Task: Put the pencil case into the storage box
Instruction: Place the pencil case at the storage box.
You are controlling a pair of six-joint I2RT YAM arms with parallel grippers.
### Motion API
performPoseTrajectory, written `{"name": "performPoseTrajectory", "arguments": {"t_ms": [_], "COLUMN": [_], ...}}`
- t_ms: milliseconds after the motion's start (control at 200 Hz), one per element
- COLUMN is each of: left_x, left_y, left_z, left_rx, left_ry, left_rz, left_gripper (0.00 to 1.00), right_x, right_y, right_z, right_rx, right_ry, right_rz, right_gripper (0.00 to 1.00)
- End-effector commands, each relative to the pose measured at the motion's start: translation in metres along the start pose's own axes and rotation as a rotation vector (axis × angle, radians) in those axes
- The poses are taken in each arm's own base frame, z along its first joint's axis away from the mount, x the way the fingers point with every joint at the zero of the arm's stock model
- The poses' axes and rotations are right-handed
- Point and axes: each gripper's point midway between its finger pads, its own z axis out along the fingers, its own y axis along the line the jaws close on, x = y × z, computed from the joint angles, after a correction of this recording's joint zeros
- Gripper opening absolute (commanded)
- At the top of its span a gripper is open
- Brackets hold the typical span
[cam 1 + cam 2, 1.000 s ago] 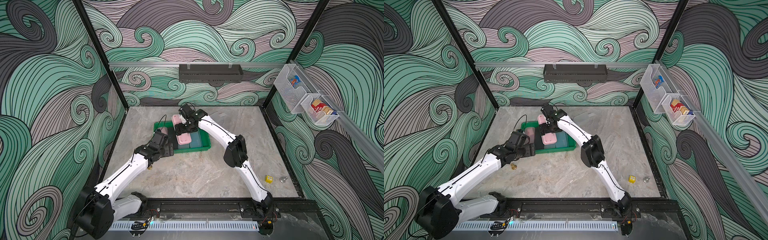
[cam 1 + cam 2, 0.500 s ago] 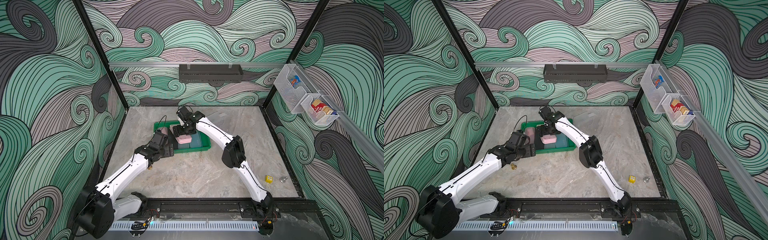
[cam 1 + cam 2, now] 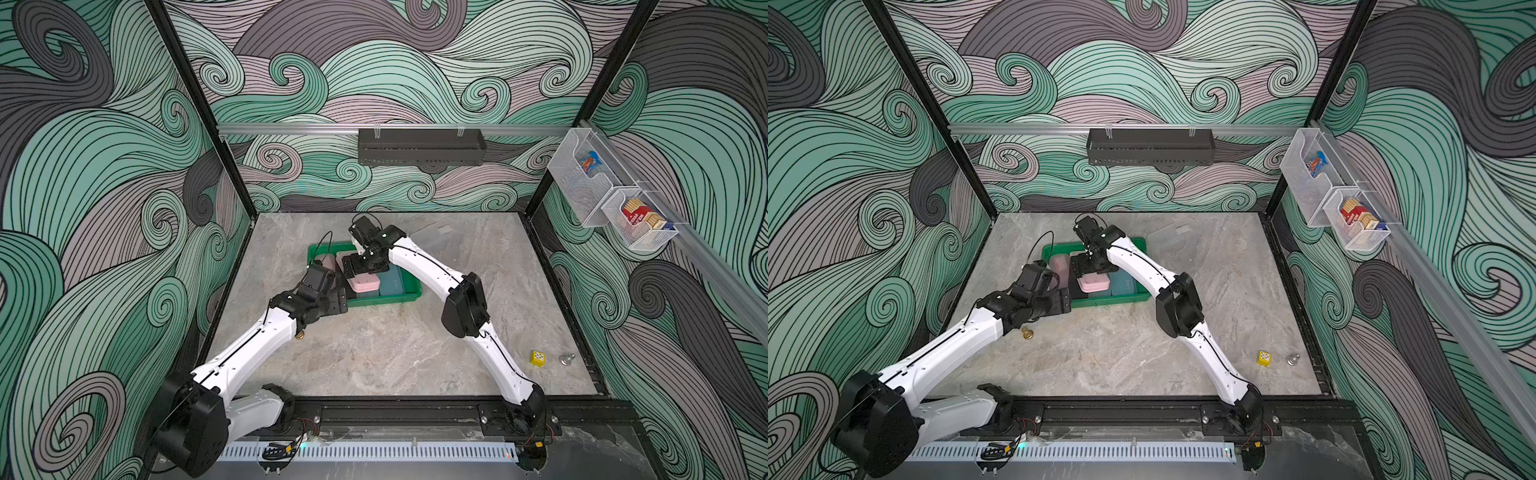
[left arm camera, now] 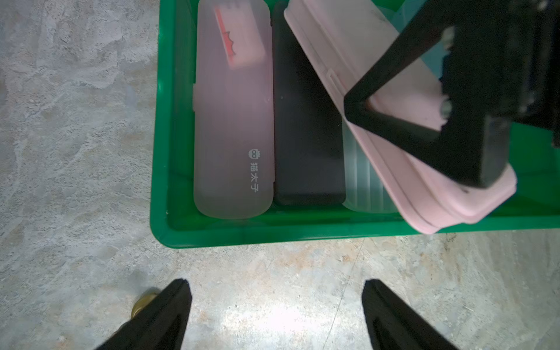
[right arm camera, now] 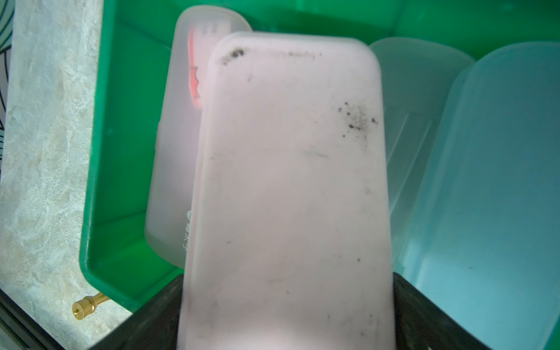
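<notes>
Where a grey stone-patterned tabletop point(image 3: 374, 361) forms the floor of the enclosure, a shallow bright green storage box point(image 3: 390, 299) sits on it toward the back left. Reaching down into the box, the right hand point(image 5: 288, 275) has its two black fingers point(image 5: 430, 306) straddling a pale pink pencil case point(image 5: 288, 166) around its middle. The fingers sit close against its sides, and whether they clamp it or stand just free cannot be told. Just outside the box's front rim, the left hand point(image 4: 274, 285) hovers over bare tabletop, fingers spread wide, holding nothing. The pencil case is inside the box, tilted across a black case point(image 4: 306, 136) and a clear case point(image 4: 363, 185), beside a frosted pink case point(image 4: 233, 121). A small brass piece point(image 5: 86, 306) lies on the tabletop near the box's corner.
</notes>
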Motion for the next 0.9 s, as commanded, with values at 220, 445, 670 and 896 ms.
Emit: {"name": "performPoseTrajectory", "arguments": {"t_ms": [220,445,670,896], "left_x": [-0.007,-0.018,-0.022,-0.03], "left_y": [-0.003,-0.021,-0.032,-0.039], "left_z": [0.008,0.008,0.017,0.021], "left_rx": [0.008,0.049,0.102,0.108], "left_ry": [-0.009,0.041,0.025,0.023], "left_rz": [-0.003,-0.011,-0.011,-0.022], "left_gripper": [0.92,0.92,0.92,0.92], "right_x": [0.009,0.006,0.003,0.0], "right_y": [0.003,0.004,0.01,0.016], "right_z": [0.015,0.014,0.012,0.006], "right_rx": [-0.012,-0.013,-0.039,-0.064], "right_ry": [0.04,0.031,0.024,0.018], "right_rz": [-0.007,-0.004,0.001,0.006], "right_gripper": [0.99,0.99,0.99,0.99]}}
